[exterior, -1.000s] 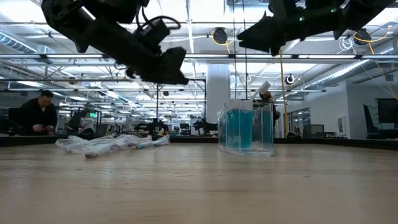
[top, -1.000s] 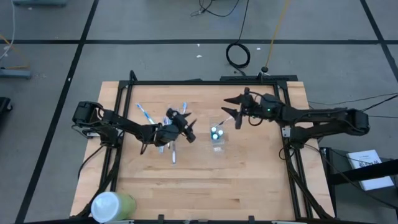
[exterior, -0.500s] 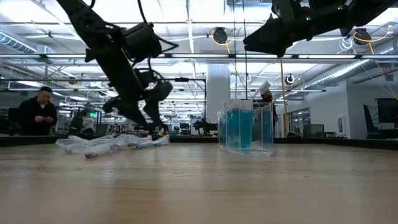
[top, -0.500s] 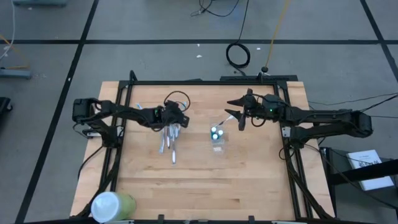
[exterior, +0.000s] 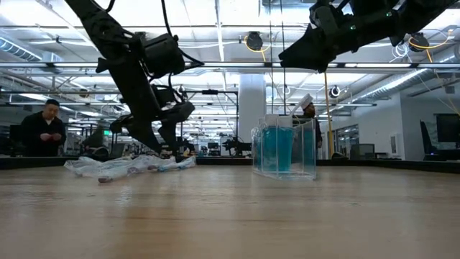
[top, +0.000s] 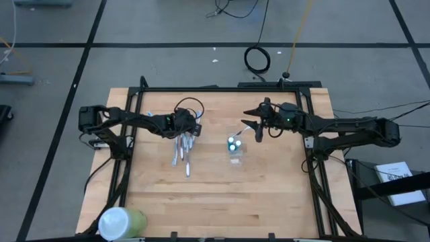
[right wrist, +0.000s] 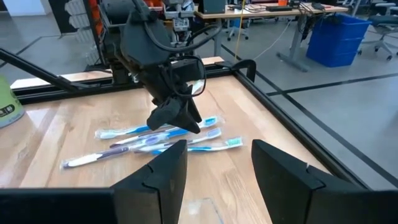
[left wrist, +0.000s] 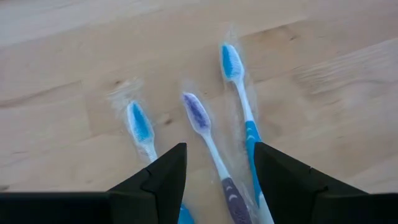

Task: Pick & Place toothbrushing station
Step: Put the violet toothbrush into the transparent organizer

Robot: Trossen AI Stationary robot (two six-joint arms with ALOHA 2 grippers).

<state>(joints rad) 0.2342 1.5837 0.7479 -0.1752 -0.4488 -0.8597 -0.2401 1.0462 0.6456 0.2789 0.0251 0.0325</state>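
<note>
Several thin toothbrushes (top: 182, 152) in clear wrappers lie flat on the wooden table, left of centre. In the left wrist view a purple brush (left wrist: 205, 127) lies between two blue ones (left wrist: 140, 126). My left gripper (left wrist: 217, 177) hangs open just over them, pointing steeply down, with a finger on either side of the purple brush and touching nothing. The small clear cup (top: 235, 146) stands upright at mid-table with blue-and-white things inside. My right gripper (top: 252, 128) hovers open, high above the table just beyond the cup (exterior: 284, 148).
A large pale-green container (top: 122, 222) stands at the near left corner. A black frame (top: 222, 87) runs along the table's far edge and sides. Bare wood lies between the cup and the near edge. A person (exterior: 44, 129) is in the room beyond.
My left gripper has swung toward the table's far edge, rolled and tipped from nearly level to pointing steeply down, and sunk over the toothbrush pile. It has stayed open. The brushes and the cup lie as before.
</note>
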